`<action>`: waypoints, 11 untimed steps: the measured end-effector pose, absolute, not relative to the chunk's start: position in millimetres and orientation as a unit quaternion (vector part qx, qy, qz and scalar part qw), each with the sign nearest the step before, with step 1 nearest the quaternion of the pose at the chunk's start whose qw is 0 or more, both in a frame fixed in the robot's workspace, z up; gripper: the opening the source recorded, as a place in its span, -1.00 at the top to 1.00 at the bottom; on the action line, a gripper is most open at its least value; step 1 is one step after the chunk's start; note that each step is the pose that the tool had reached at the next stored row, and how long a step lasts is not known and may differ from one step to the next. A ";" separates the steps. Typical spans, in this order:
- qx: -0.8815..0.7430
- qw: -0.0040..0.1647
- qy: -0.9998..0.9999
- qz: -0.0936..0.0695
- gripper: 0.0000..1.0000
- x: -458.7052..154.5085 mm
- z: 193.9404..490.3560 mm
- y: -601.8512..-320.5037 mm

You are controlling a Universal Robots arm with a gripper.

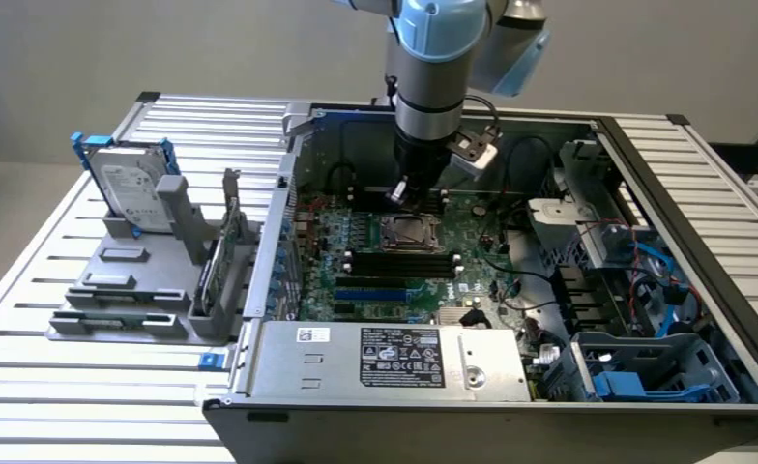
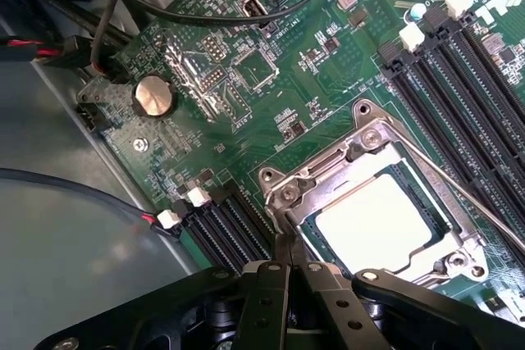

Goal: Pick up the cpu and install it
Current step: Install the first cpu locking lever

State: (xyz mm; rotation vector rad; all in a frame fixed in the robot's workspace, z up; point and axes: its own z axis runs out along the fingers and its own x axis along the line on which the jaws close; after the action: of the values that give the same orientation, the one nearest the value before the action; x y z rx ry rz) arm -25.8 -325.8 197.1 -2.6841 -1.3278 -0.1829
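The cpu (image 2: 373, 223), a small square chip with a pale silver top, lies flat inside the dark socket (image 2: 459, 256) with its metal frame on the green motherboard (image 2: 328, 79). My gripper (image 2: 289, 261) is shut, its black fingers pressed together with nothing between them, right at the socket frame's edge beside the cpu. In the exterior view the gripper (image 1: 402, 196) hangs inside the open computer case, just above and behind the socket (image 1: 413, 231).
Black memory slots (image 1: 402, 263) run beside the socket. Cables and a drive cage (image 1: 637, 280) fill the case toward the exterior view's right. A power supply (image 1: 386, 356) sits at the case front. A grey fixture (image 1: 128, 280) holds an upright hard drive (image 1: 131, 182).
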 end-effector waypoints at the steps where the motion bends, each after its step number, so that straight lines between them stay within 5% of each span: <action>1: -0.892 0.072 -0.441 -0.061 0.79 -25.7 198.1 -325.9; 11: -0.893 0.074 -0.441 -0.057 0.79 -28.1 213.2 -337.8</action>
State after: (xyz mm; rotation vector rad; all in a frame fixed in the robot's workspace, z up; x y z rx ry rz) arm -28.1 -337.8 213.2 -2.6802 -1.3236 -0.1697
